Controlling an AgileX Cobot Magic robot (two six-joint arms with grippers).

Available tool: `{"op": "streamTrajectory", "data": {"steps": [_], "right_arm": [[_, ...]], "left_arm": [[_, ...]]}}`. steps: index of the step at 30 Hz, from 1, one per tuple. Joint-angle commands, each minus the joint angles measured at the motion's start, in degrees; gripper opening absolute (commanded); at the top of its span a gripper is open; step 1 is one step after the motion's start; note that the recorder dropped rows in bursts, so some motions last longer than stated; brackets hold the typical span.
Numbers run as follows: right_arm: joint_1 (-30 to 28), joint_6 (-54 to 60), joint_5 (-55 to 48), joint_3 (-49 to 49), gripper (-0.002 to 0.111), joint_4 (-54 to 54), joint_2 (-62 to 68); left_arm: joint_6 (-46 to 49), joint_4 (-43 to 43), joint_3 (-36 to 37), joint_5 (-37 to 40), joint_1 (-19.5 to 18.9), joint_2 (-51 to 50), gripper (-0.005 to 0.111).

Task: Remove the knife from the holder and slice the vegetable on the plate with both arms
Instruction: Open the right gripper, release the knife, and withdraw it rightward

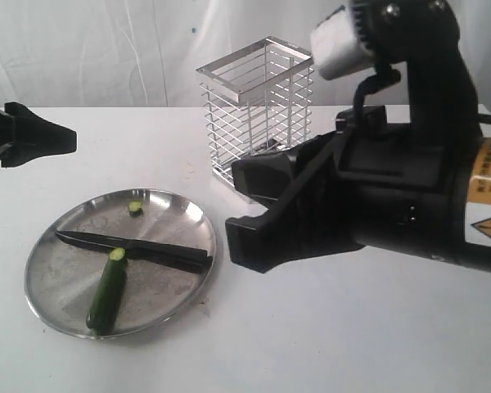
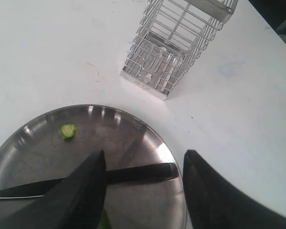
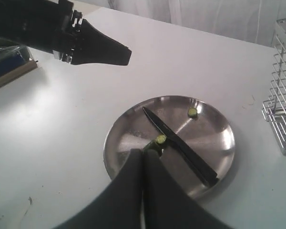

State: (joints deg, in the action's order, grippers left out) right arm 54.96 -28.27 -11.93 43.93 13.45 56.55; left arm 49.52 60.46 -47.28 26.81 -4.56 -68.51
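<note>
The black knife point(image 1: 139, 248) lies flat across the steel plate point(image 1: 65, 270), handle toward the right rim. The dark-green vegetable point(image 1: 108, 295) lies in front of the blade with its pale cut face up against it. A small cut end piece point(image 1: 135, 207) sits near the far rim. The wire holder point(image 1: 258, 106) stands empty behind the plate. My left gripper point(image 2: 145, 152) is open, raised above the table, and holds nothing; the knife handle point(image 2: 143, 173) shows between its fingers far below. My right gripper point(image 3: 143, 151) is shut on nothing, high above the table to the right of the plate point(image 3: 214, 138).
The bulky right arm point(image 1: 393, 188) fills the right foreground, to the right of the plate. The left gripper point(image 1: 69, 139) hangs at the left edge, above the table. A blue object on a tan board point(image 3: 9, 62) lies far behind the left arm. White table surrounds the plate.
</note>
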Motion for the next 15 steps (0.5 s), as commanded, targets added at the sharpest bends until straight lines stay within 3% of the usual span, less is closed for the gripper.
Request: {"op": "streamTrajectory", "data": {"steps": [1, 9, 15], "right_arm": [[-0.10, 2.43, -1.40, -0.08, 0.000, 2.57, -2.15], [-0.78, 10.26, -4.02, -1.33, 0.000, 6.76, -3.71], [-9.07, 10.15, 2.75, -9.25, 0.000, 5.42, -10.49]], "left_arm": [[0.14, 0.66, 0.03, 0.63, 0.06, 0.57, 0.053], [0.24, 0.66, 0.03, 0.61, 0.06, 0.57, 0.053], [0.24, 0.66, 0.03, -0.39, 0.06, 0.57, 0.053]]}}
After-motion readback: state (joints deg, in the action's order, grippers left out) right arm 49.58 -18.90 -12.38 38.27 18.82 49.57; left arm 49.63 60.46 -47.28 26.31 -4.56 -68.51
